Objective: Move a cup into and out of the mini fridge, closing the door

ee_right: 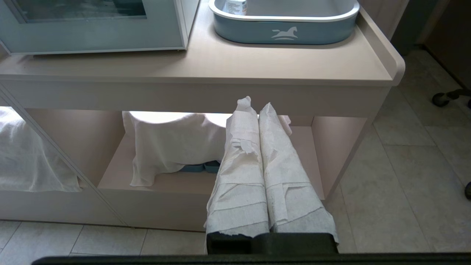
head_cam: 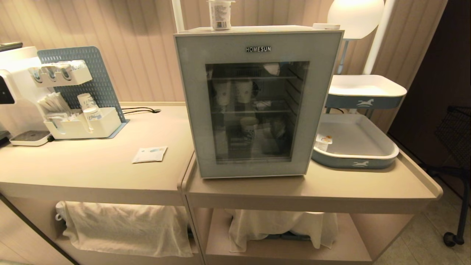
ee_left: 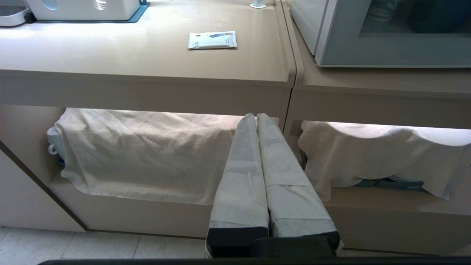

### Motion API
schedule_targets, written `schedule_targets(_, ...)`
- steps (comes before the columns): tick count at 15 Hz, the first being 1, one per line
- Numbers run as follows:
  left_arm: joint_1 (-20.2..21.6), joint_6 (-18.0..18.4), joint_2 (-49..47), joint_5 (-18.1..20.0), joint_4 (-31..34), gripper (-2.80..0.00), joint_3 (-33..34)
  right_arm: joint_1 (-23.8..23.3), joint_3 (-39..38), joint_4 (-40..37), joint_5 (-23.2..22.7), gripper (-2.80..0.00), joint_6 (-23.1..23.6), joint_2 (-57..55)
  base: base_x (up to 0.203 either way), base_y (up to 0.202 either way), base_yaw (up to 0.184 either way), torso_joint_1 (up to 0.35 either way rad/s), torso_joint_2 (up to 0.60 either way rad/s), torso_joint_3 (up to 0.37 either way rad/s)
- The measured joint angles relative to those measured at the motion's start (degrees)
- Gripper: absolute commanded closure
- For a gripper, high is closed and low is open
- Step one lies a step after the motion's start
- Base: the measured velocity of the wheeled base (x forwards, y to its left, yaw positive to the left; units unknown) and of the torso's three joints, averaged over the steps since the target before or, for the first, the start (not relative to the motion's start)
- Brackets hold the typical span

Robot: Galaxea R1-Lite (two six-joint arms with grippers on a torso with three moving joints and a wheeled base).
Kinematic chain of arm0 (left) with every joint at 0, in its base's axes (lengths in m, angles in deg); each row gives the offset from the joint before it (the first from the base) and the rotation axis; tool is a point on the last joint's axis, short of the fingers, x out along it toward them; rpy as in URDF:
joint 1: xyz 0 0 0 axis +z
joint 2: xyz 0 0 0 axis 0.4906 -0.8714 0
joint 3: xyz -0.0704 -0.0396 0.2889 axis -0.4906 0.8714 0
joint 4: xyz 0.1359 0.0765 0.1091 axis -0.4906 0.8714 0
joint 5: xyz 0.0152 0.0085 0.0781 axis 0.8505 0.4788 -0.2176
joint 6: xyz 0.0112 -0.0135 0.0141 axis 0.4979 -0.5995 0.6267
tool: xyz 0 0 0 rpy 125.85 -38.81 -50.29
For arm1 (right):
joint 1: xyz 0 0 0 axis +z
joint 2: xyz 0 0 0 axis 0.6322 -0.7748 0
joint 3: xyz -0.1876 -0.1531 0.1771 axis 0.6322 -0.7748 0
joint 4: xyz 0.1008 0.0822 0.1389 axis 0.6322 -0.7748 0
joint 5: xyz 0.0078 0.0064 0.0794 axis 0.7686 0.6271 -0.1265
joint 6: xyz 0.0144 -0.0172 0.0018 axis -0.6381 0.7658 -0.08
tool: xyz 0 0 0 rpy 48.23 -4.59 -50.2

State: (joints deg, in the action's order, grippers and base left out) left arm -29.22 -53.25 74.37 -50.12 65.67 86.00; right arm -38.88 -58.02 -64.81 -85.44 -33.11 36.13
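Mini fridge [head_cam: 257, 103] sits centre on the counter [head_cam: 92, 165], door [head_cam: 191, 110] flush shut, HOMESUN lettering above the dark glass; paper cups and other items show dimly on the wire shelves behind it. Cup [head_cam: 220, 14], a white tub with dark print on its side, stands upright on the fridge roof at 12 o'clock, near the front edge. At 3 o'clock of the fridge: blue-grey tray [head_cam: 368, 160] with a horse logo, holding a low tub [head_cam: 323, 141] in its near-left corner; a second tray [head_cam: 364, 96] stands raised behind it. At 9 o'clock: flat white sachet [head_cam: 149, 154] on the counter, further out a blue pegboard organiser [head_cam: 79, 95] with paper cups, and a white coffee machine [head_cam: 11, 92] at the frame edge. Left gripper [ee_left: 257, 117] hangs low in front of the lower shelf, tape-wrapped fingers pressed together, nothing between them. Right gripper [ee_right: 254, 105] same: low by the shelf under the tray, jaws pressed together, empty. White cloths [head_cam: 125, 228] drape over the shelf contents.
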Motion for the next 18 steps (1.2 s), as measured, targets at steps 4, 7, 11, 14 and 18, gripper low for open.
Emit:
schedule_targets(4,0.0,0.0,0.0,0.0,0.0,0.00,0.0,0.0,0.0,0.0,0.0,0.00,-0.1,0.0,0.000,0.000,0.000,0.000,0.00,0.000)
schedule_targets(7,0.0,0.0,0.0,0.0,0.0,0.00,0.0,0.0,0.0,0.0,0.0,0.00,-0.1,0.0,0.000,0.000,0.000,0.000,0.00,0.000)
schedule_targets(11,0.0,0.0,0.0,0.0,0.0,0.00,0.0,0.0,0.0,0.0,0.1,0.00,-0.2,0.0,0.000,0.000,0.000,0.000,0.00,0.000)
schedule_targets(14,0.0,0.0,0.0,0.0,0.0,0.00,0.0,0.0,0.0,0.0,0.1,0.00,-0.3,0.0,0.000,0.000,0.000,0.000,0.00,0.000)
schedule_targets(18,0.0,-0.1,0.0,0.0,0.0,0.00,0.0,0.0,0.0,0.0,0.1,0.00,-0.5,0.0,0.000,0.000,0.000,0.000,0.00,0.000)
